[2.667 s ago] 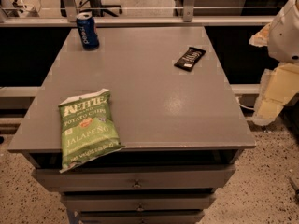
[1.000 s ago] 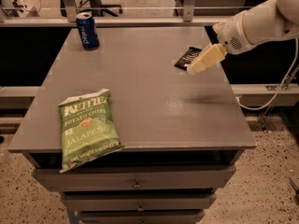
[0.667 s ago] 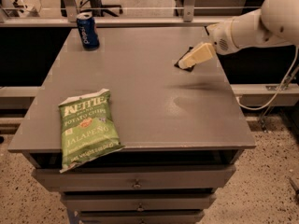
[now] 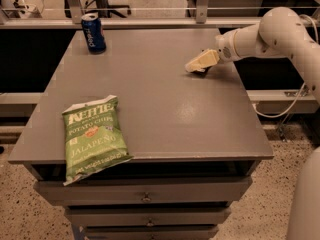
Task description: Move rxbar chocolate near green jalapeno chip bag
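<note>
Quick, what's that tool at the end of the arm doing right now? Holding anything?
Tool: low over the far right part of the table; open, closed or holding something cannot be told.

White rounded arm (image 4: 280, 30); cream gripper (image 4: 199, 63) over table (image 4: 165, 101), far right.

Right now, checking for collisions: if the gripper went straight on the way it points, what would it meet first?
Probably the rxbar chocolate, a dark sliver just under the gripper at the table's far right; depth is unclear, so it may be touching already.
</note>
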`<move>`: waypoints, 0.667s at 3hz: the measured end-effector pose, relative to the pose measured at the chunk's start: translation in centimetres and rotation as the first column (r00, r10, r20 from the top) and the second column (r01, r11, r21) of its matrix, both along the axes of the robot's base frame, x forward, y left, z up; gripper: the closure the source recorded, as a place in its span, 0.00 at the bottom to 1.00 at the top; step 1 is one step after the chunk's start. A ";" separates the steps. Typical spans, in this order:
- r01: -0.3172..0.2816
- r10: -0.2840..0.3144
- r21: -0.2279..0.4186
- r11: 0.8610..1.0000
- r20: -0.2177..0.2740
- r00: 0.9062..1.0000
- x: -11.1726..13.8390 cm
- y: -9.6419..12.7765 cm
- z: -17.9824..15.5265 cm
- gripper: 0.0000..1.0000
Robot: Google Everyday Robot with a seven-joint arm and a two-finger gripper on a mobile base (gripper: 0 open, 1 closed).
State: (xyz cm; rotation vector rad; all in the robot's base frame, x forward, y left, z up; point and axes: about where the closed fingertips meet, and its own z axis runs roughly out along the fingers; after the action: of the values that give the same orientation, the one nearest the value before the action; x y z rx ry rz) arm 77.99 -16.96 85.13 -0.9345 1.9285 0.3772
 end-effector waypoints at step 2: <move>-0.003 0.006 0.032 0.999 -0.085 0.996 0.5 0.3 -1.9 0.41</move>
State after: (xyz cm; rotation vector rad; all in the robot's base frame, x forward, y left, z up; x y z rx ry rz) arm 78.53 -16.61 83.25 -0.9154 1.9918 0.4557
